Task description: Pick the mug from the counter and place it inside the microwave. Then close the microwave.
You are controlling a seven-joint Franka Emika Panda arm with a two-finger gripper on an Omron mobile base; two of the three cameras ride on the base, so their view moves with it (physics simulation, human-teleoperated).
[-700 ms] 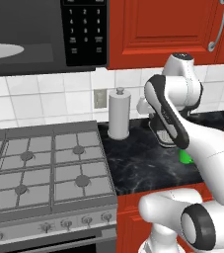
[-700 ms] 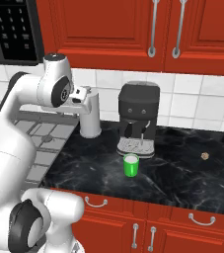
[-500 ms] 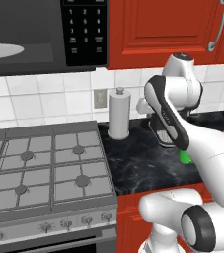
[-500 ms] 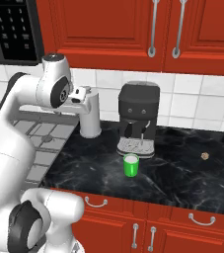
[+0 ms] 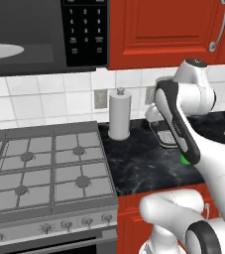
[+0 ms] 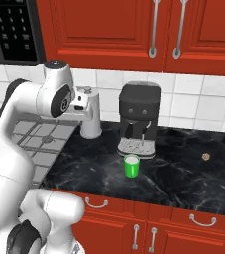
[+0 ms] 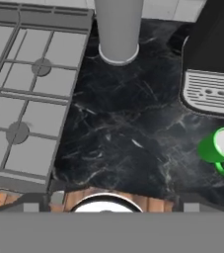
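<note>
**Red-cabinet kitchen, one green mug on the dark counter**

The black, white-veined counter (image 6: 173,173) runs under red cabinets (image 6: 114,25) and a white tile wall, with a grey gas stovetop (image 5: 39,168) at its left end.

There is one mug (image 6: 131,165): small, bright green, cylindrical, upright, pale inside. It stands on the counter just in front of the coffee machine's grille, close to it but apart, about midway back from the counter's front edge. In the hand view the mug (image 7: 223,147) shows its pale open top and its green loop handle, which points toward the bottom of that picture. In the left base view the arm covers it except for a sliver of green (image 5: 184,159).

One black coffee machine (image 6: 139,121) stands behind the mug. One paper towel roll (image 6: 90,118) stands upright to the machine's left, much taller than the mug. One small brown crumb-like object (image 6: 206,156) lies well to the right; the right base view shows it clearly.

The left base view shows one microwave (image 5: 39,34) over the stove, its keypad (image 5: 85,31) with white buttons and a pale turntable (image 5: 2,51) inside. Four burners show there.

The gripper is raised over the counter, apart from the mug, its fingers spread wide and holding nothing.
</note>
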